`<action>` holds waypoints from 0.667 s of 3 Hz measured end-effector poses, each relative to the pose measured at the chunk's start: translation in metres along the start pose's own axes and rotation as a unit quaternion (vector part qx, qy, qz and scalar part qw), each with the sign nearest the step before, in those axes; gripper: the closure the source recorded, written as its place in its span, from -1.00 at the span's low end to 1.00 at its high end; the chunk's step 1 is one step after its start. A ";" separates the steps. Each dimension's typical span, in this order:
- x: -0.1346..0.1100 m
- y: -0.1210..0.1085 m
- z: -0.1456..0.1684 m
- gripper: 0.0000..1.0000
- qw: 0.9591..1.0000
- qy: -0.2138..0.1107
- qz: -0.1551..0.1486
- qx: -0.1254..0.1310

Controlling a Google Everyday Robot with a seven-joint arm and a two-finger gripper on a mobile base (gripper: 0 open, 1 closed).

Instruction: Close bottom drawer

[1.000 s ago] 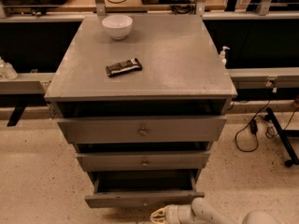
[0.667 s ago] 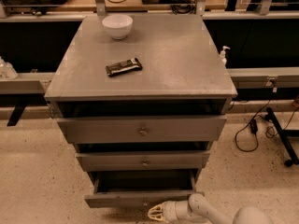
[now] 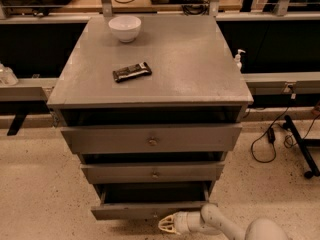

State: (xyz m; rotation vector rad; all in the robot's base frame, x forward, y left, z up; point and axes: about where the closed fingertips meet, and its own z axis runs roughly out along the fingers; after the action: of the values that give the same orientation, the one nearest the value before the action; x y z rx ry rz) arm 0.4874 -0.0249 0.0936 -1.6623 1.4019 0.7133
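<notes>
The grey cabinet has three grey drawers. The bottom drawer is the lowest one and stands pulled out, its dark inside showing behind its flat front. My gripper is at the bottom edge of the view, right in front of the middle of that drawer front, at or very near it. My white arm reaches in from the lower right. The drawer's knob is visible just above and left of the gripper.
The top drawer and middle drawer also stand slightly out. A white bowl and a dark snack bar lie on the cabinet top. Cables and a black stand leg lie on the floor at right.
My gripper has moved slightly up and left, closer to the bottom drawer's front. The drawer stands slightly less far out than before.
</notes>
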 end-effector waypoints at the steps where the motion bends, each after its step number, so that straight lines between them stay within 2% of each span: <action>1: 0.005 -0.013 -0.002 1.00 1.000 0.003 -0.007 0.011; 2: 0.005 -0.012 -0.002 1.00 1.000 0.003 -0.008 0.012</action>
State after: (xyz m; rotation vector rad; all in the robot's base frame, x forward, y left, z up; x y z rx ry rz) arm 0.5003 -0.0284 0.0932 -1.6573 1.3952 0.6803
